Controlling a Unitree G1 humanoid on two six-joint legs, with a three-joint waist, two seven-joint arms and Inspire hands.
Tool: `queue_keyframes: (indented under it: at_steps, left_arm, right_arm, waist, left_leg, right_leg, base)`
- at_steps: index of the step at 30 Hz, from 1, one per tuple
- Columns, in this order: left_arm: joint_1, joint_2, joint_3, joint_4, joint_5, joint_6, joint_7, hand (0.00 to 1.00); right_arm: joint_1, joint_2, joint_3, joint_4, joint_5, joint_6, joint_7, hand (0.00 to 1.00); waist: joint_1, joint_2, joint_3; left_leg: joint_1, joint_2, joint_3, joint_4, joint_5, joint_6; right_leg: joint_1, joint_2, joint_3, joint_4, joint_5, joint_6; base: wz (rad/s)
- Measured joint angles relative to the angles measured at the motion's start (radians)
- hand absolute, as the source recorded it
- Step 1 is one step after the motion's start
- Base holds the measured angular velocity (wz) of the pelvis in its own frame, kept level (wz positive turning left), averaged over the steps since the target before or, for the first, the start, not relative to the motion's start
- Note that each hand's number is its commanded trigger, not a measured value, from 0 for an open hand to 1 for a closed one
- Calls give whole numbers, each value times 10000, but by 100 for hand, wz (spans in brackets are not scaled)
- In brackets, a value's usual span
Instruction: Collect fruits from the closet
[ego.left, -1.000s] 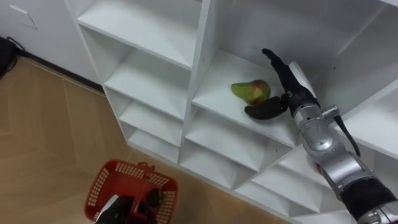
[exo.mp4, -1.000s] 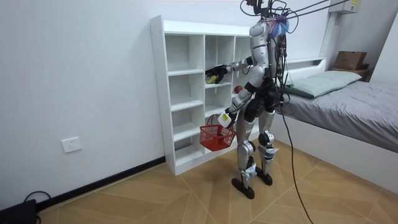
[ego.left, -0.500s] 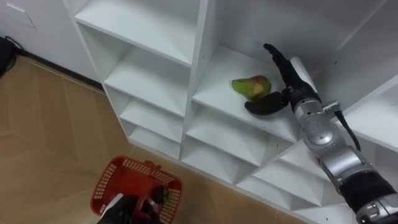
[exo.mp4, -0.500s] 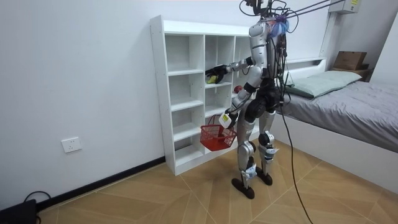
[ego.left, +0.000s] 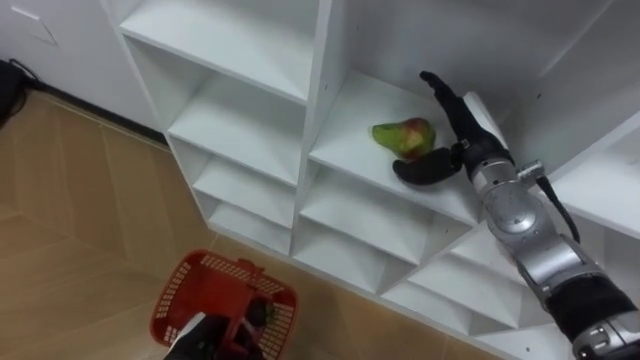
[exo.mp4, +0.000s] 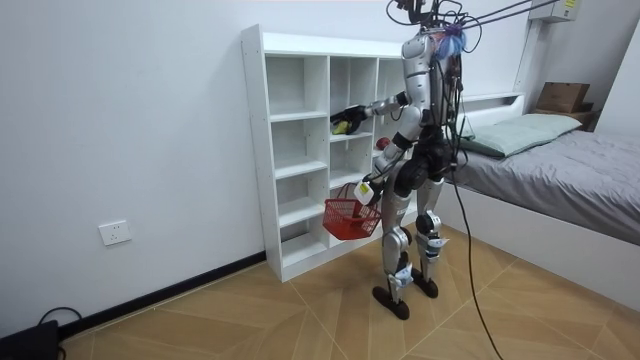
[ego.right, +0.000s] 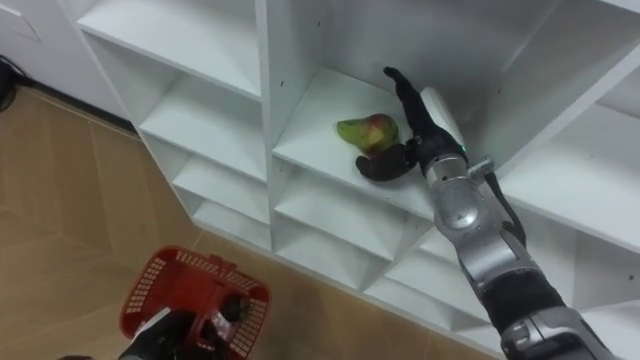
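- One green-red fruit (ego.left: 404, 137) is lying on a shelf inside your white closet (ego.left: 240, 45).
- Your right hand (ego.left: 462, 148) is right beside it, fingers straight and apart, thumb lying in front of it.
- Your left hand (ego.left: 212, 338) has its fingers clamped on the red basket (ego.left: 205, 290), down low.
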Motion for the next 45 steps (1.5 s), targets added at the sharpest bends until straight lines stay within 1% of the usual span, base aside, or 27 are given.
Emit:
queue_keyframes:
  at_steps: [6,13,14,17,18,19,20,21,25,28,29,31,33,34,37,41,45]
  left_arm:
    - [-93,37,-80,0,-97,1,-79,100]
    - [-205,67,-174,34,-102,1,-164,100]
    - [-204,66,-180,34,-101,2,-166,100]
    - [-225,69,-213,99,-104,4,-169,100]
    - [-228,75,-227,108,-104,6,-169,100]
    - [-228,76,-229,116,-109,6,-169,100]
    - [-234,83,-229,118,-111,6,-169,100]
    - [-237,85,-229,119,-111,6,-169,100]
    - [-303,94,-229,232,-104,6,-169,100]
    - [-424,94,-247,405,-92,9,-168,100]
    - [-500,89,-260,506,-93,11,-170,100]
    - [-535,117,-258,514,-94,37,-167,100]
    - [-555,138,-258,513,-94,51,-168,100]
    - [-561,135,-238,511,-88,54,-168,100]
    - [-557,91,-231,511,-82,57,-165,100]
    - [-568,32,-227,510,24,58,-179,100]
    - [-635,-11,-229,510,38,56,-320,100]
  right_arm:
    - [-71,-4,276,319,15,-1,501,0]
    - [-310,-6,311,688,9,57,789,0]
    - [-324,-7,307,689,6,113,810,0]
    - [-343,-6,278,734,34,120,930,0]
    - [-346,-6,270,731,45,119,969,6]
    - [-357,-8,256,731,58,116,1024,55]
    - [-367,-8,255,726,80,116,1079,90]
    - [-373,-8,254,726,87,116,1109,100]
    - [-417,-53,236,705,156,111,1095,100]
    - [-577,-70,228,763,478,258,1048,100]
    - [-636,-71,190,771,556,332,1080,100]
    - [-633,-72,171,776,553,331,1105,100]
    - [-678,-76,125,771,534,331,1102,100]
    - [-679,-76,82,770,509,334,1155,100]
    - [-675,-59,-123,719,275,324,1212,100]
    - [-690,-9,-270,646,238,306,1181,100]
    - [-711,91,-332,733,589,289,1297,100]
  waist:
    - [-4,-24,-17]
    - [30,-27,-19]
    - [29,-27,-19]
    - [21,-33,-21]
    - [14,-38,-23]
    - [1,-43,-27]
    - [1,-49,-30]
    - [0,-52,-32]
    - [-1,-110,-73]
    - [2,-158,-106]
    - [-10,-147,-99]
    - [-41,-133,-89]
    - [-69,-96,-65]
    - [-78,-54,-37]
    - [-169,-6,-5]
    - [-167,47,-17]
    - [-170,116,-57]
  left_leg:
    - [-39,2,8,-2,42,-19]
    - [-81,-6,27,35,98,-16]
    - [-86,-12,27,42,98,-15]
    - [-87,-25,55,52,113,3]
    - [-93,-29,64,58,114,5]
    - [-98,-30,97,58,123,14]
    - [-103,-30,133,58,125,16]
    - [-103,-30,141,58,125,16]
    - [-140,-30,155,52,125,17]
    - [-144,-31,134,58,125,17]
    - [-143,-32,104,76,126,18]
    - [-144,-36,48,78,126,18]
    - [-137,-37,22,78,126,18]
    - [-137,-37,15,78,125,17]
    - [-159,-60,5,74,124,16]
    - [-165,-69,13,65,127,19]
    - [-139,-53,14,63,137,29]
  right_leg:
    - [-81,-13,10,62,-2,-5]
    - [-179,-57,9,217,-4,-11]
    - [-182,-70,8,232,-10,-19]
    - [-224,-123,2,341,-56,-53]
    - [-248,-147,2,385,-81,-53]
    - [-260,-159,5,395,-98,-57]
    - [-268,-161,10,394,-99,-59]
    - [-271,-163,13,393,-101,-60]
    - [-323,-159,42,392,-113,-63]
    - [-316,-156,17,383,-113,-64]
    - [-297,-163,-28,380,-112,-63]
    - [-270,-167,-97,380,-111,-62]
    - [-243,-164,-132,376,-111,-62]
    - [-234,-158,-137,365,-111,-63]
    - [-239,-160,-137,358,-111,-63]
    - [-265,-159,-70,349,-113,-60]
    - [-244,-165,-58,365,-112,-60]
  base:
    - [0]
    - [0]
    - [0]
    - [0]
    - [0]
    - [0]
    - [0]
    - [-3]
    - [0]
    - [2]
    - [6]
    - [8]
    - [5]
    - [0]
    - [0]
    - [0]
    - [0]
